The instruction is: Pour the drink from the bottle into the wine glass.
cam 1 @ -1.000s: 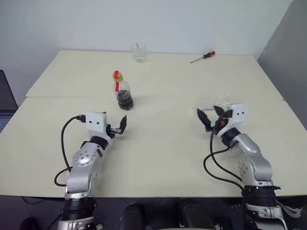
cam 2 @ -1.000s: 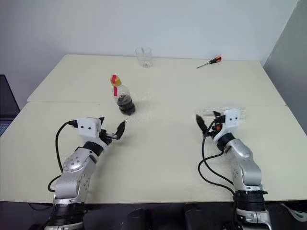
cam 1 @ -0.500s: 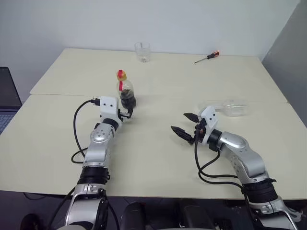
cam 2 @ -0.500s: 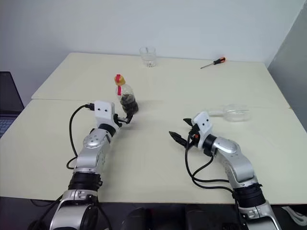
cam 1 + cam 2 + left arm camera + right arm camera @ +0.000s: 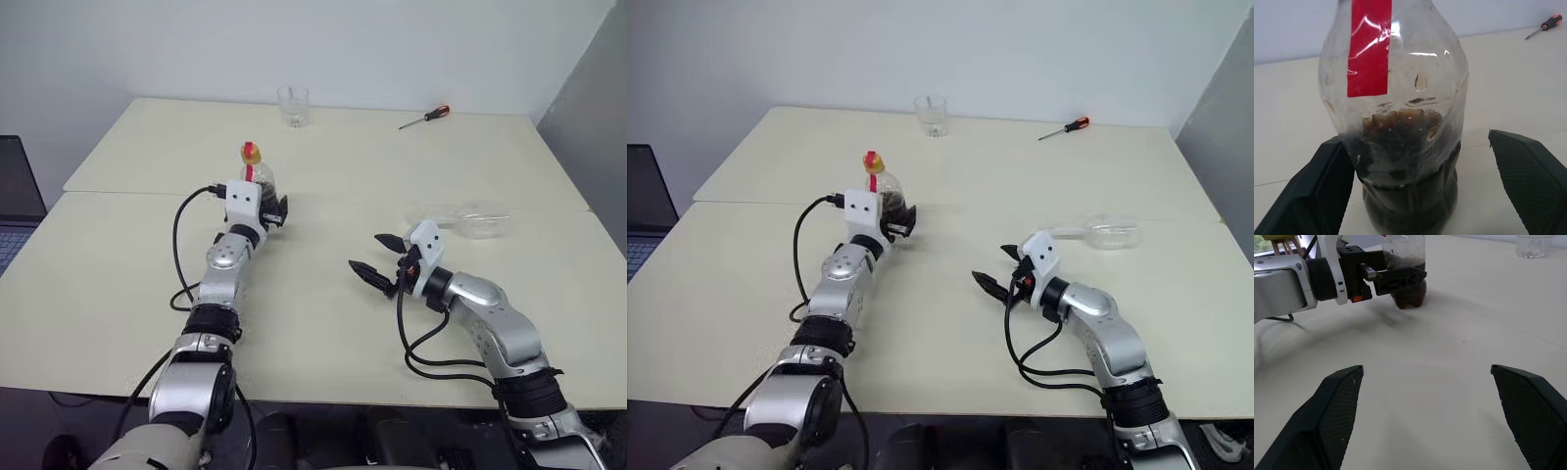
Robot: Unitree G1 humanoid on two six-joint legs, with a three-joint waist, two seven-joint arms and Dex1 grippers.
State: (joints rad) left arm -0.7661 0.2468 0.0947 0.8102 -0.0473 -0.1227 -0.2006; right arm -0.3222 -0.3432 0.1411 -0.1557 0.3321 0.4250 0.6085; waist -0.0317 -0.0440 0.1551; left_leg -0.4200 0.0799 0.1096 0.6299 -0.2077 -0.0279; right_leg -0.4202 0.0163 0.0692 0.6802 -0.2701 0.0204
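since a second ago the left pincer (image 5: 1415, 191) has reached far to the bottle (image 5: 257, 181), fingers spread either side of it, upright on the desk (image 5: 323, 304). right pincer (image 5: 377, 257) gapes unladen.

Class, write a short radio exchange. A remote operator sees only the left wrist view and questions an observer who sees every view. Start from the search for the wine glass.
Operator: The small clear plastic bottle with dark drink stands inside my open left gripper. Where is the clear stemmed wine glass?
Observer: The wine glass lies on its side on the right part of the pale table, beyond the right gripper.
Operator: Is that gripper free to take it?
Observer: Yes, it is open and holds nothing.
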